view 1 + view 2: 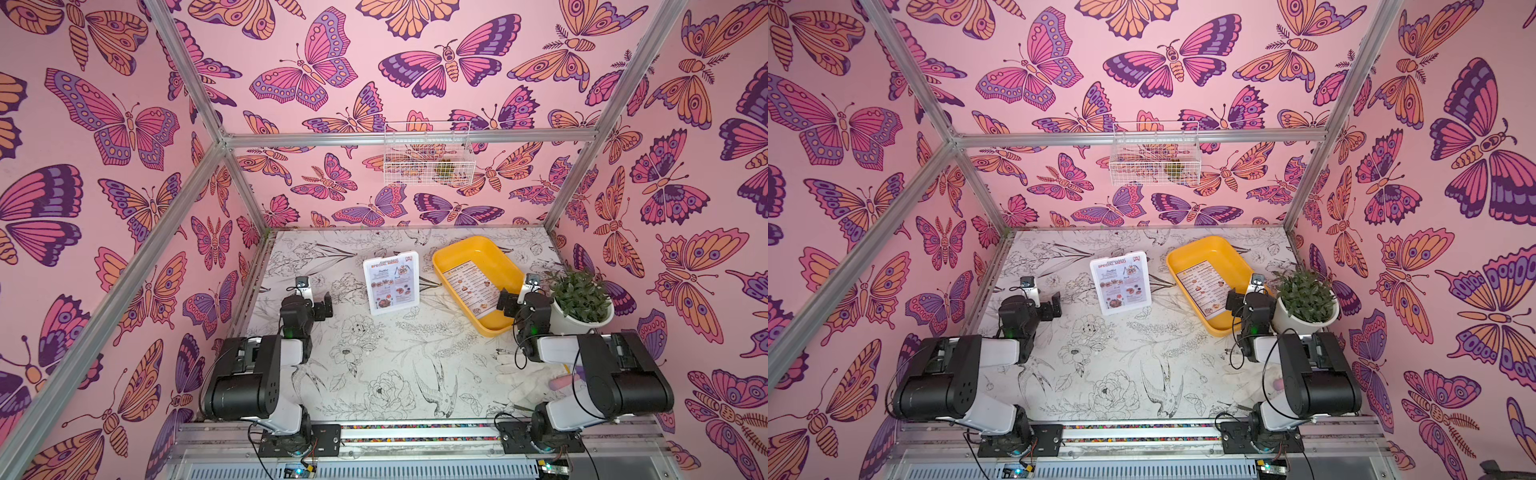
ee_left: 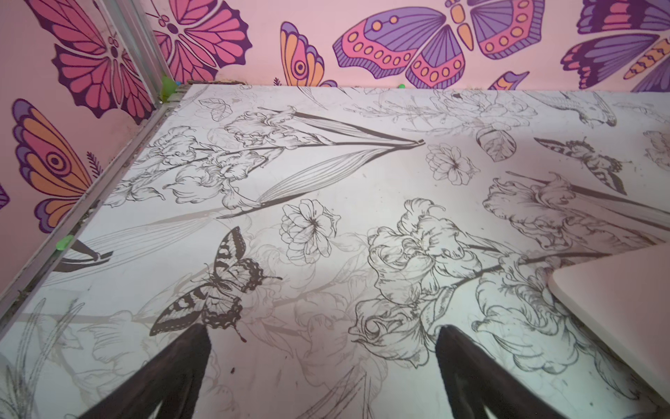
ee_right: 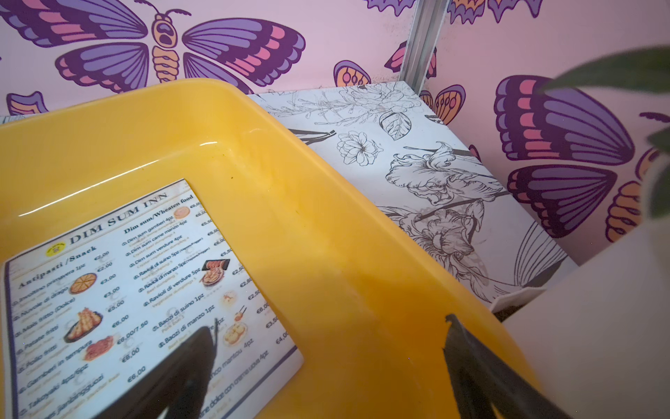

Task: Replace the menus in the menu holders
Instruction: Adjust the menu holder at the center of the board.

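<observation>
The clear menu holder (image 1: 390,309) (image 1: 1121,309) stands upright mid-table with the red-headed "SPECIAL MENU" sheet (image 1: 390,282) (image 1: 1120,282) inside it. The "DIM SUM INN" menu (image 1: 471,291) (image 1: 1202,291) (image 3: 119,290) lies flat in the yellow tray (image 1: 473,255) (image 1: 1208,255) (image 3: 326,217). My left gripper (image 1: 324,307) (image 1: 1054,306) (image 2: 323,328) hangs open and empty over bare table, left of the holder, whose pale rounded corner (image 2: 616,308) shows in the left wrist view. My right gripper (image 1: 505,303) (image 1: 1233,302) (image 3: 328,324) is open and empty above the tray's near end, one fingertip (image 3: 195,348) over the menu's corner.
A potted plant in a white pot (image 1: 579,299) (image 1: 1306,299) (image 3: 598,326) stands close beside the right gripper, right of the tray. A white wire basket (image 1: 428,153) (image 1: 1154,153) hangs on the back wall. Pink walls and metal frame posts bound the floral table (image 1: 374,357).
</observation>
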